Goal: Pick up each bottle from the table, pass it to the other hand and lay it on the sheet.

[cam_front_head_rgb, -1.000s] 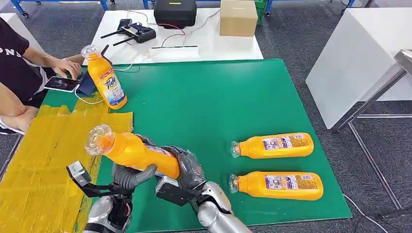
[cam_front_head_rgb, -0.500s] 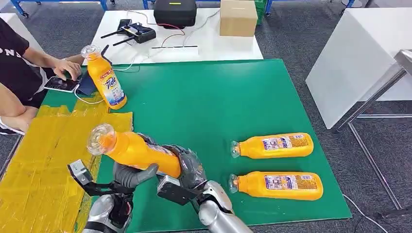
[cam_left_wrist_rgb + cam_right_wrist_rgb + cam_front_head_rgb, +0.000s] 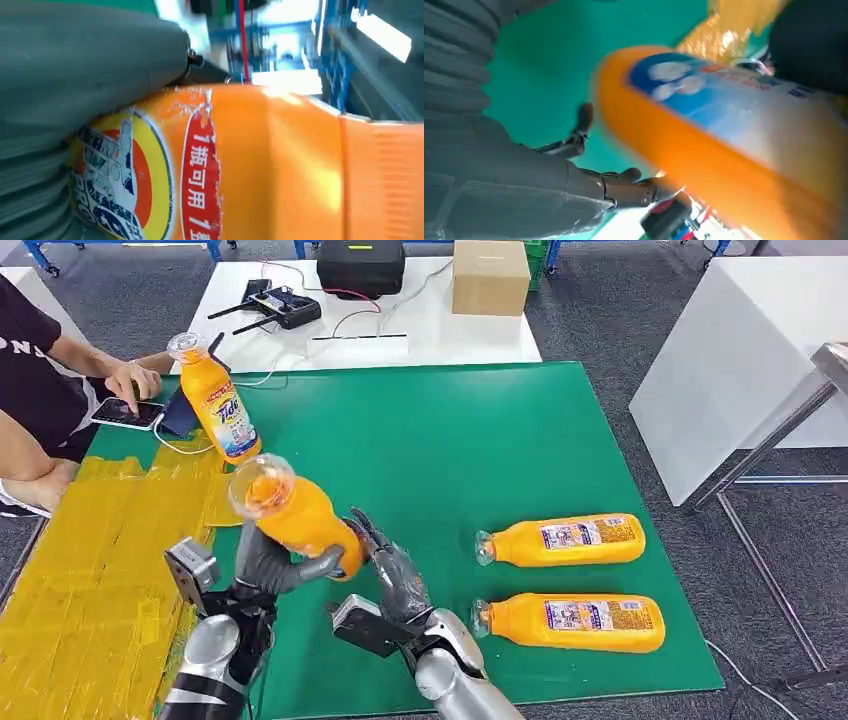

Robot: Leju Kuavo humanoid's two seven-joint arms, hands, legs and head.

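- The person (image 3: 40,390) at the far-left edge is resting a hand on a phone (image 3: 125,412) lying at the bench's corner, clear of the robot's working area.
- The yellow sheet (image 3: 90,570) is covering the left part of the bench; one bottle on the sheet (image 3: 215,400) is already standing at its far end, upright rather than laid flat.
- The left hand (image 3: 265,565) is now gripping the held bottle (image 3: 295,515) alone, its fingers wrapped round the body. Compared with a second ago, the bottle is tilting steeply, cap up and toward the sheet, where before it was lying nearly level across both hands.
- The right hand (image 3: 395,575) is letting go: its fingers are spread and standing just beside the bottle's base, no longer closed round it.
- Judgement: the hand-over appears complete; what remains for this bottle is carrying it left and laying it on the sheet.
- The green mat (image 3: 450,440) is covering the rest of the bench; two waiting bottles (image 3: 570,540) are lying on their sides near its right edge, caps toward the robot's hands, one just behind the other.
- Beyond the mat, a white table (image 3: 430,335) is carrying a black case, a cardboard box (image 3: 490,275) and cabled devices; grey carpet and another white table are lying to the right.
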